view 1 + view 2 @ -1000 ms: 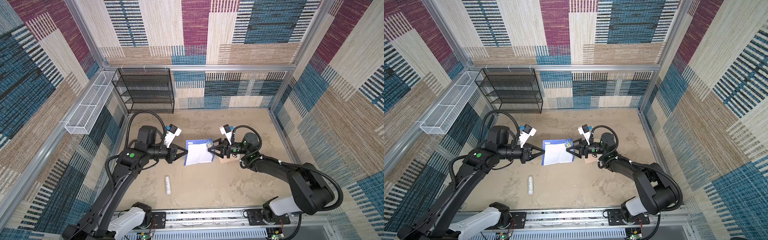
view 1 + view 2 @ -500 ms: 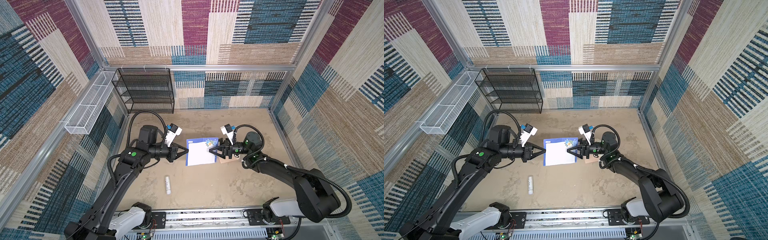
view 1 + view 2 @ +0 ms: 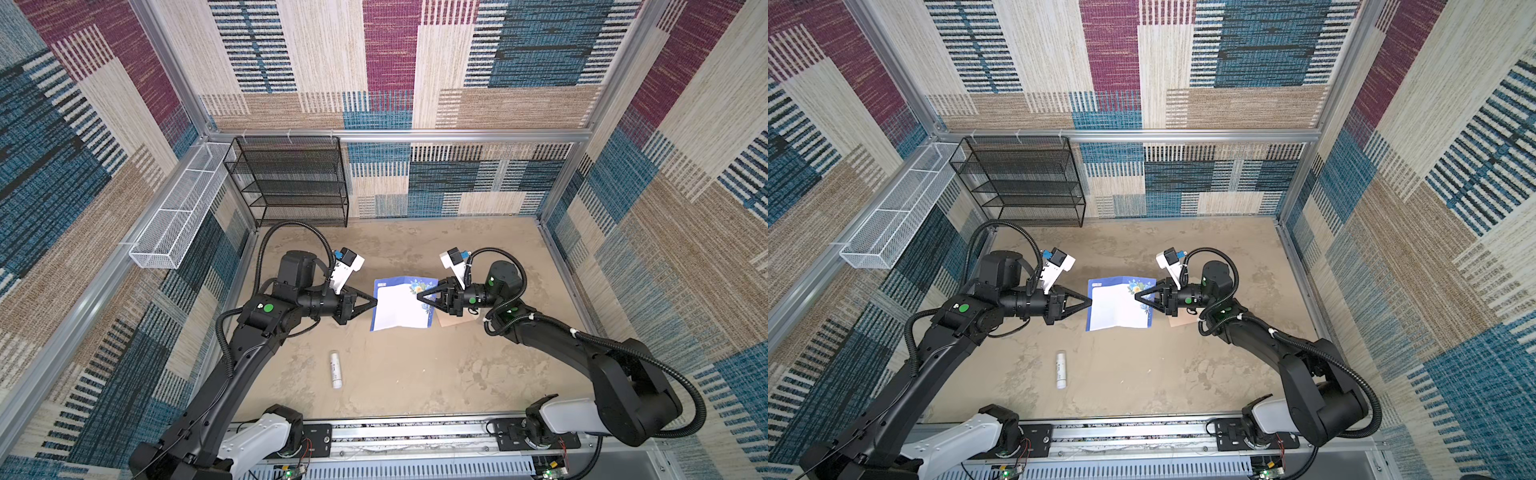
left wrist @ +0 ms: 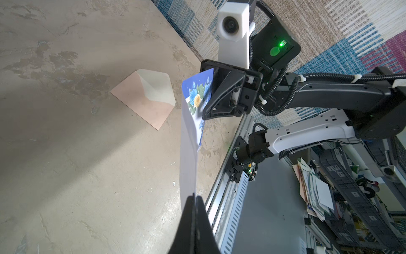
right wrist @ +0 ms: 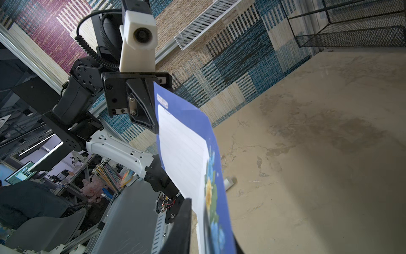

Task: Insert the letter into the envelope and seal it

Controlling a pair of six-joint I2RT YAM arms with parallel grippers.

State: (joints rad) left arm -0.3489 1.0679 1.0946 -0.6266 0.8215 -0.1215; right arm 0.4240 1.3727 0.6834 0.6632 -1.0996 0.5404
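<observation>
The letter (image 3: pixel 401 307) hangs in the air over the middle of the table (image 3: pixel 415 374), stretched between the two arms with its lined, blue-bordered face turned up in both top views. The left gripper (image 3: pixel 376 305) points right and is closed flat on the middle of the sheet's left edge; in the left wrist view its two fingers meet with the white paper pinched between them. The right gripper (image 3: pixel 417 296) points left and reaches over the sheet's right edge, at the flower print near the far right corner. The right wrist view shows the paper running between its fingers (image 5: pixel 186 220), which stand close on either side of it, but whether they press on the sheet cannot be told. The sheet sags slightly, with a soft crease down its middle. The envelope (image 4: pixel 140 103) lies flat on the table to the right of the letter, partly under the right gripper, flap open and cream inside showing. A small white tube (image 3: pixel 335 370) lies on the table nearer the front, left of the letter and well apart from both grippers.
</observation>
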